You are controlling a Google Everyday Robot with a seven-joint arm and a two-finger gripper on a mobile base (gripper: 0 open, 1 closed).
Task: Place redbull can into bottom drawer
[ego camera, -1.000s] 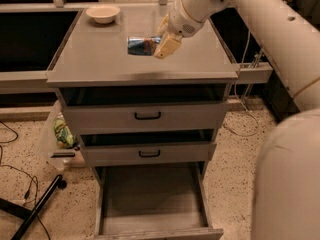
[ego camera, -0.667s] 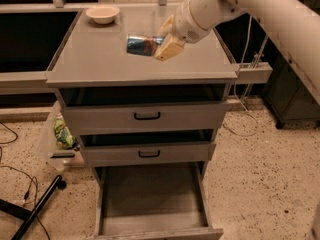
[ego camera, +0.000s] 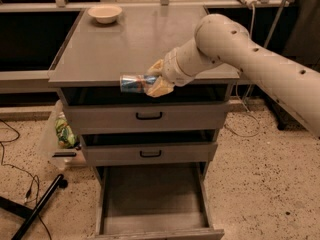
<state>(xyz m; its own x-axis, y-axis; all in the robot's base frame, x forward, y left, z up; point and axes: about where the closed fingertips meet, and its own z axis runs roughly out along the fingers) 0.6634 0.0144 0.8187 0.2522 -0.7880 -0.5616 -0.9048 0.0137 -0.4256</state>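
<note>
The redbull can (ego camera: 134,83), blue and silver, lies on its side in the air in front of the cabinet top's front edge. My gripper (ego camera: 155,81) is shut on its right end, with the pale arm reaching in from the right. The bottom drawer (ego camera: 155,223) stands pulled out far below the can, a wide plain grey tray with nothing showing in it. Above it are two shallower grey drawers with black handles (ego camera: 149,116).
A pale bowl (ego camera: 105,13) sits at the back left of the grey cabinet top (ego camera: 100,59). A clear bag with a green packet (ego camera: 64,133) rests on the floor left of the cabinet. A black pole and cables (ego camera: 35,209) lie at the lower left.
The gripper has carried the can from over the middle of the cabinet top forward and down to its front edge. The view has not shifted, with the arm still reaching in from the right.
</note>
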